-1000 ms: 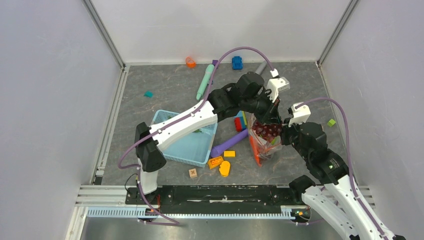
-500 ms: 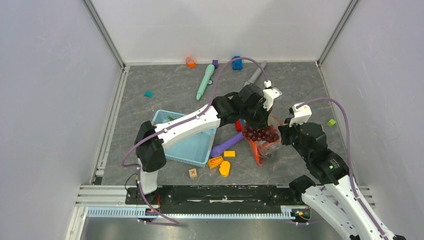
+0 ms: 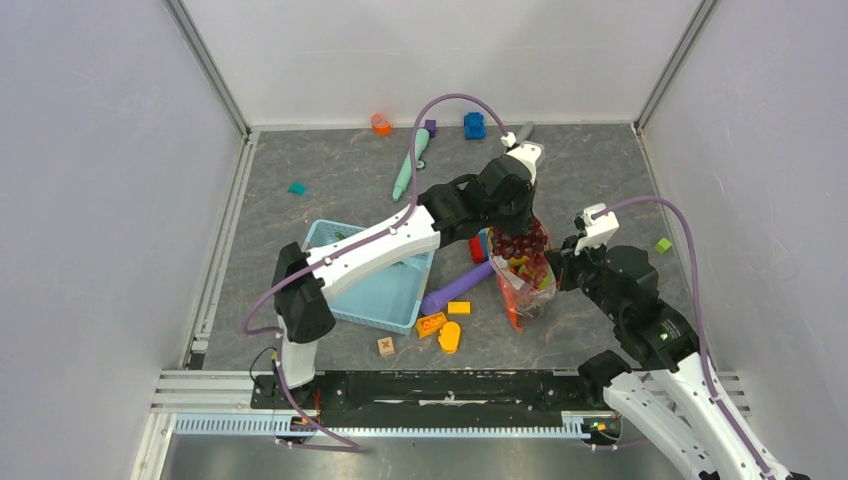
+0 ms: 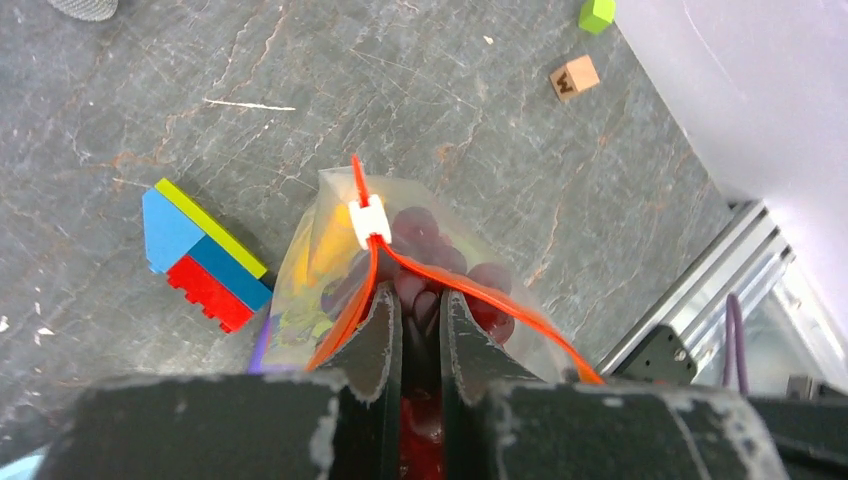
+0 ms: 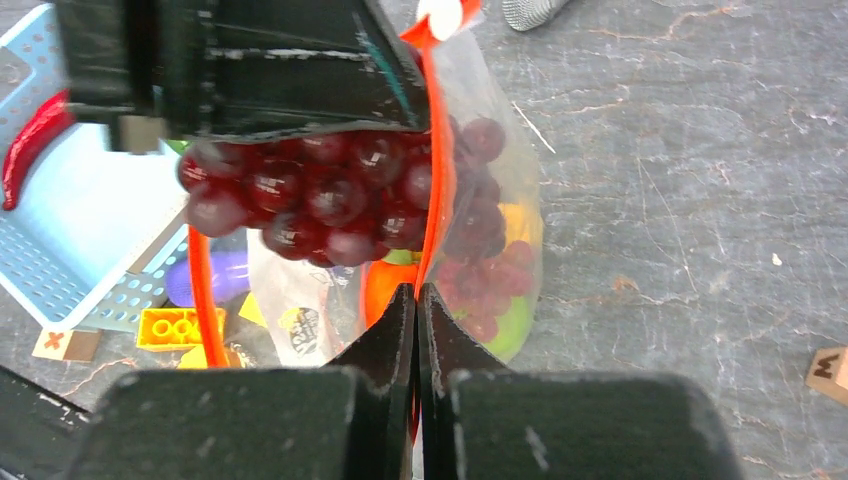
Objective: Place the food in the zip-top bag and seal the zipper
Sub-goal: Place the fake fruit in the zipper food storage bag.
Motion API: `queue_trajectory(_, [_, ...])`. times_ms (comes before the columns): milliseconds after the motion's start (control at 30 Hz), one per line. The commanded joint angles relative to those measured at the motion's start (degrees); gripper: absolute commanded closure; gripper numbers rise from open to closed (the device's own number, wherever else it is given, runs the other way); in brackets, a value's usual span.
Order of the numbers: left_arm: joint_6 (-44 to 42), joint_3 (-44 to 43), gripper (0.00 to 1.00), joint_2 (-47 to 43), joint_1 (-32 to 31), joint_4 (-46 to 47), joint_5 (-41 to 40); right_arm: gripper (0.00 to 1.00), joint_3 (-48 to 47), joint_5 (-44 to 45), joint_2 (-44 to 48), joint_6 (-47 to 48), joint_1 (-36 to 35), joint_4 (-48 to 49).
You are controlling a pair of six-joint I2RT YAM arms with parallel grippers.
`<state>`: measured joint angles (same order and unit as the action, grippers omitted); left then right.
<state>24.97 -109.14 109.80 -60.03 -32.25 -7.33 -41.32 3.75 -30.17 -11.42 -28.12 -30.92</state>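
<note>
Right now the left gripper (image 4: 418, 300) hangs fingers-down in the open mouth of the zip-top bag (image 4: 305, 265), clenched on a dark red grape bunch (image 5: 300, 195). In the right wrist view the grapes bulge out under its black fingers, between the two sides of the mouth (how deep the bunch sits I cannot tell).

The zipper (image 4: 480, 290) is parted. From the white slider (image 4: 368, 222) at the far end, the two orange-red strips spread and pass on either side of the left fingers.

The right gripper (image 5: 416, 295) has its jaws pressed together with no gap. It pinches the near end of the bag's mouth edge, where an orange strip runs down to its fingertips.

The bag stands upright on the grey table (image 3: 330, 190), near the middle. It is to the right of the light-blue basket (image 3: 375, 300) and just beside the purple cylinder (image 3: 455, 287).

Through the clear wall show a second grape bunch (image 5: 485, 255), a yellow piece (image 5: 515, 225), a green piece (image 5: 512, 325) and the orange carrot (image 5: 385, 290).

A block stack (image 4: 200, 260) of blue, yellow-green and red lies on the table just beside the bag. A red curved piece (image 5: 30, 145) shows against the basket; whether it lies inside I cannot tell.
</note>
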Motion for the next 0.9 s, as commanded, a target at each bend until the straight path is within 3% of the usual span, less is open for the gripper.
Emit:
queue_trajectory(0, [11.45,-0.81,0.98,0.64,-0.98,5.58,-6.58,1.0,0.32,-3.57,0.58,0.6,-0.26,3.0])
queue_trajectory(233, [17.07,1.86,0.98,0.59,-4.42,7.9,-15.2,1.0,0.39,-3.08,0.45,0.31,-0.26,3.32])
queue_trajectory(300, [17.04,2.41,0.89,0.25,-4.75,6.96,-16.46,1.0,0.28,-2.39,0.58,0.28,-0.26,3.03])
queue_trajectory(433, [15.59,5.58,0.41,-2.66,-5.08,6.92,-16.58,1.0,0.62,-0.16,0.9,0.16,-0.27,2.71])
queue_trajectory(467, [14.99,7.09,0.24,-3.78,-5.3,7.79,-16.4,1.0,0.63,0.61,0.79,0.08,-0.25,2.57])
queue_trajectory(500, [14.24,8.11,0.14,-4.67,-5.47,8.68,-15.88,1.0,0.63,1.11,0.63,0.03,-0.23,2.45])
queue_trajectory(567, [13.09,9.6,0.04,-6.59,-5.54,9.13,-13.87,1.0,0.47,1.6,0.44,0.06,-0.26,2.31])
queue_trajectory(733, [9.0,13.65,0.0,-12.52,-5.65,10.3,-7.31,1.0,0.36,2.13,0.42,0.08,-0.2,2.18])
queue_trajectory(867, [6.06,17.05,0.0,-17.41,-5.61,10.25,-7.31,1.0,0.63,2.93,0.35,0.08,-0.27,2.18])
